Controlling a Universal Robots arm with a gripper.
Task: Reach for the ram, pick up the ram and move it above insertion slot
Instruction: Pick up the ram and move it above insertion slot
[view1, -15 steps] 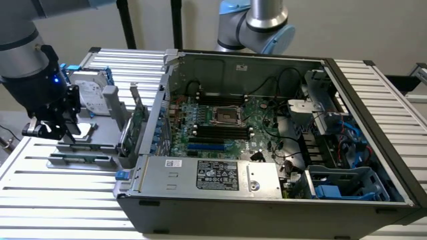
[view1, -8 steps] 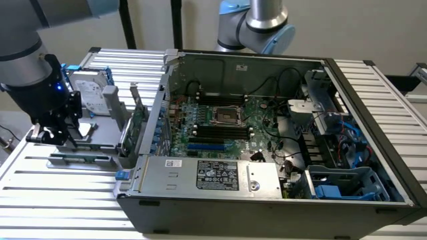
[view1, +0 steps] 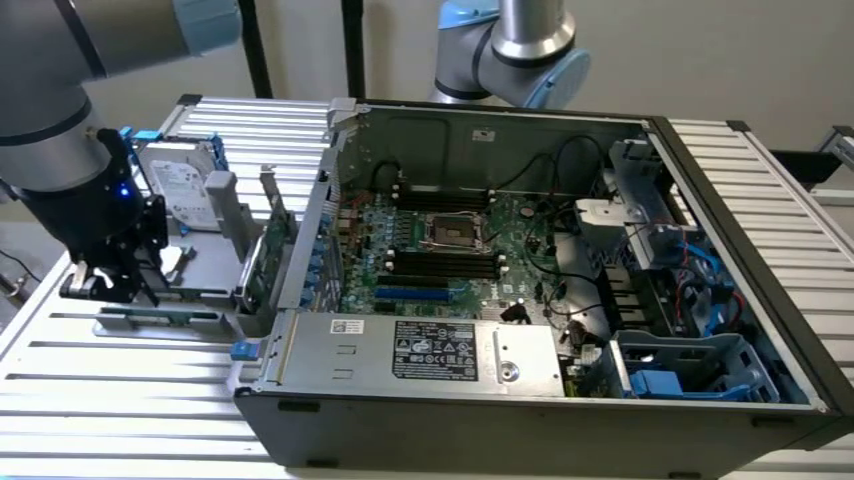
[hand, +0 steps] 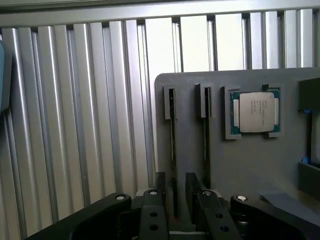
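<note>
Two rams stand edge-on in the slots of a grey holder (hand: 250, 170). My gripper (hand: 175, 200) hangs low over that holder, and its black fingers (hand: 159, 197) straddle one ram (hand: 173, 145) with a gap still showing on both sides. The other ram (hand: 206, 140) stands free in the neighbouring slot. In the exterior view the gripper (view1: 114, 285) is at the exterior view's left, just above a long greenish ram (view1: 160, 316) lying along the holder's near edge. The black memory slots (view1: 441, 262) lie on the motherboard inside the open computer case (view1: 534, 300).
A processor chip (hand: 255, 112) sits in a pocket of the holder beside the rams. A silver hard drive (view1: 180, 185) and an upright green expansion card (view1: 276, 235) stand between the gripper and the case wall. A ribbed aluminium table (view1: 120, 400) carries everything. A second arm (view1: 514, 50) stands behind the case.
</note>
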